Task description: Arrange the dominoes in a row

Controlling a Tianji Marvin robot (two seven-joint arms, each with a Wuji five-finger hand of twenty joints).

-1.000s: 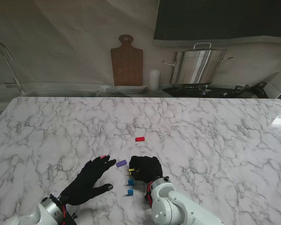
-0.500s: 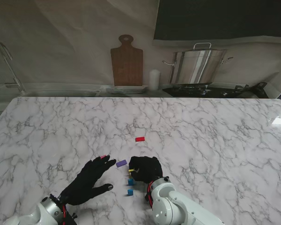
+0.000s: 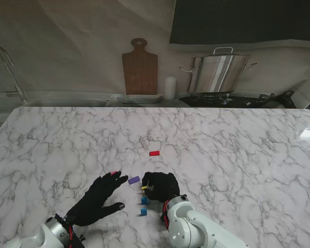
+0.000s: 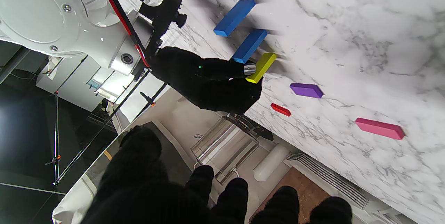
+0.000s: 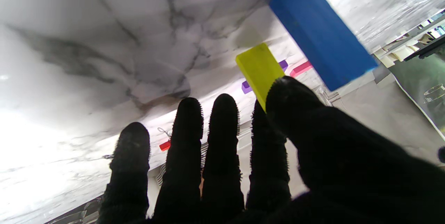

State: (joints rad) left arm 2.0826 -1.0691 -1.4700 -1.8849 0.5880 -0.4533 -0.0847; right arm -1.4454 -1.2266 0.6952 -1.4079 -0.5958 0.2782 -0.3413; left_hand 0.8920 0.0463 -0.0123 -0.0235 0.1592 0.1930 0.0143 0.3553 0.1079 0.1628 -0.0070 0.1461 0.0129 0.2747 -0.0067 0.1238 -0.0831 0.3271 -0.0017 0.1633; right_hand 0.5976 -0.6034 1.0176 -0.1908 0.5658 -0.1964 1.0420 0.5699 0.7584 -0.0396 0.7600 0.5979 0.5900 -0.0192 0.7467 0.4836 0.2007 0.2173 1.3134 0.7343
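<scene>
Down on the bench (image 3: pixel 222 155), the right hand (image 3: pixel 161 186) pinches a yellow domino (image 4: pixel 261 67) beside two blue dominoes (image 4: pixel 249 46); the left hand (image 3: pixel 99 195) hovers above it, spread, released.

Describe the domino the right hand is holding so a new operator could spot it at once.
On the marble table, look near the edge closest to me, where the black-gloved right hand sits. Pinched at its fingertips is the yellow domino, standing just beyond two upright blue dominoes. It is the only yellow piece, and the only one held.
</scene>
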